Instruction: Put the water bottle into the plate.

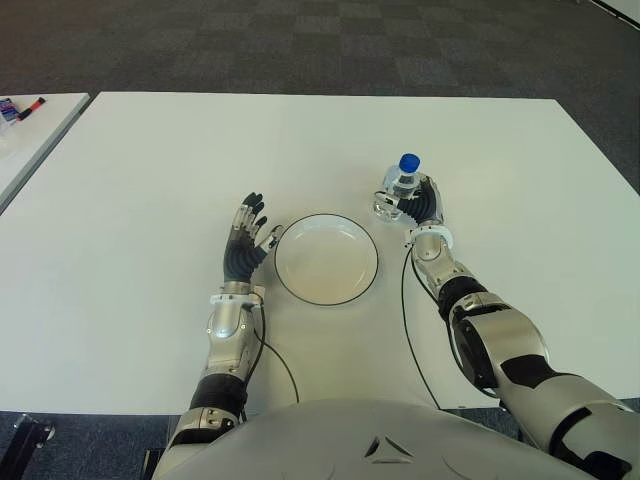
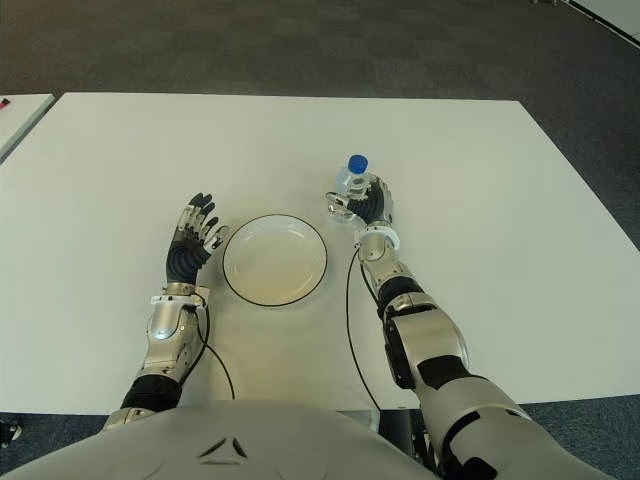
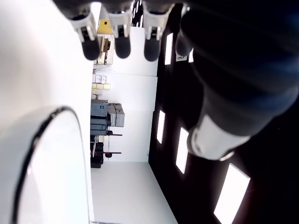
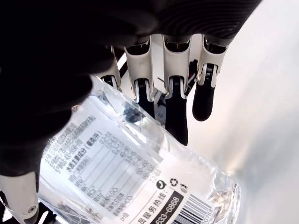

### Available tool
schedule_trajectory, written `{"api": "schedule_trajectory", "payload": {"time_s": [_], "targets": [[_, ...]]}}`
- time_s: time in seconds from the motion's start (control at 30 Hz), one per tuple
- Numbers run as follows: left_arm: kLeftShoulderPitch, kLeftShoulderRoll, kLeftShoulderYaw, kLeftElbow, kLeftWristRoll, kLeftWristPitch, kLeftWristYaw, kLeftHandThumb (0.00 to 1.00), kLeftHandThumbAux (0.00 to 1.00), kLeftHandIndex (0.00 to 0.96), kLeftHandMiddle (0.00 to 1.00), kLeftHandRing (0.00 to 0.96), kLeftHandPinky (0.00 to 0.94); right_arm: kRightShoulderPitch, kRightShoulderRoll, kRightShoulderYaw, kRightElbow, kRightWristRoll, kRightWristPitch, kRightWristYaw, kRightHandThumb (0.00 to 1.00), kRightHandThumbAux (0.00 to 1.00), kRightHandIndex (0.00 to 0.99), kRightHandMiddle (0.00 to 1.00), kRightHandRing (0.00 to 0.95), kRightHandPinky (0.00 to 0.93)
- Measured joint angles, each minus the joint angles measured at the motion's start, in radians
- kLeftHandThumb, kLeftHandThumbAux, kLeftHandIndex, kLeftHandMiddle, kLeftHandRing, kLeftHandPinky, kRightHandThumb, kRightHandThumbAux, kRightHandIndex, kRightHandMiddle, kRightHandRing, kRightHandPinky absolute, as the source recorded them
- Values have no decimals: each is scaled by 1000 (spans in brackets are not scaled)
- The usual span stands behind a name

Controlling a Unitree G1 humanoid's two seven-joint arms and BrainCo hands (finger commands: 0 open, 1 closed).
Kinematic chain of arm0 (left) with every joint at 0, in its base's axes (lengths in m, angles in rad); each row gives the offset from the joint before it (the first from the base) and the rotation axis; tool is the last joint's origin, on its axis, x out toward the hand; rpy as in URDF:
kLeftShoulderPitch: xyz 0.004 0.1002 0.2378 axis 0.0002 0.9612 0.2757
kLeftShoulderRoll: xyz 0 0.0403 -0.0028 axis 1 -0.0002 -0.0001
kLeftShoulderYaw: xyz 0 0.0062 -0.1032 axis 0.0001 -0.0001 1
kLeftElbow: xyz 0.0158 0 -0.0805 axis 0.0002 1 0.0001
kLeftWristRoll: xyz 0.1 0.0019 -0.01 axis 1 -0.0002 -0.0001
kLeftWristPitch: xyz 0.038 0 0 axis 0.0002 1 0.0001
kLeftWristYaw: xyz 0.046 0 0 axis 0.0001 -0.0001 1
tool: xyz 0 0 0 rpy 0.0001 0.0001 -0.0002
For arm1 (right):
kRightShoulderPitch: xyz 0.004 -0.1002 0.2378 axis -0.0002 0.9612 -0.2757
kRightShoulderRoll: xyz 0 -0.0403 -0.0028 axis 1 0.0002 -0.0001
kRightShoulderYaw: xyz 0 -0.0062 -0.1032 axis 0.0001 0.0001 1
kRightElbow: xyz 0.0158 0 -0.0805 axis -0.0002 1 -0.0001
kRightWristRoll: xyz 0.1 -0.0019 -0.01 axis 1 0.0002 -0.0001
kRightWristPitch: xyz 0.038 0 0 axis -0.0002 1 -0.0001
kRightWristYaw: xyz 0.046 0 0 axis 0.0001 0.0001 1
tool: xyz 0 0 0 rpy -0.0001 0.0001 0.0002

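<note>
Fingers (image 1: 398, 207) of my right hand (image 1: 420, 205) were wrapped around the water bottle (image 1: 402, 183) in the left eye view; the bottle stood upright, blue cap up, on the white table (image 1: 150, 160), just to the right of the plate (image 1: 327, 258) and slightly farther from me, not touching it. My left hand (image 1: 245, 240) showed just left of the plate, fingers straight and spread, holding nothing.

From the right eye the layout read the same — bottle in the right hand beside the plate's far right edge, the plate bare, the left hand open on its other side. A black cable (image 2: 350, 330) ran along the table by the right forearm.

At the left wrist, the fingertips (image 3: 123, 44) stood apart with no object between them, and the dark-rimmed edge of the plate curved close by.

At the right wrist, the clear bottle with its printed label filled the palm — four fingers lay against its side and the thumb (image 4: 18, 189) came round from the other.
</note>
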Motion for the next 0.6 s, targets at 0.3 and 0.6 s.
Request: {"api": "schedule_trajectory", "payload": {"time_s": [0.3,0.6], "targets": [[-4,-1,1,2,-2,-4,2,316,782,62,85,75,110,1,2,-8,4,3,0,-19,838,678,406,489,528,505],[-4,-3,1,2,-5,-3,2,321,781,65,88,77,114,5,9,-20,1,19,-2,-30,839,678,414,482,520,500]]}}
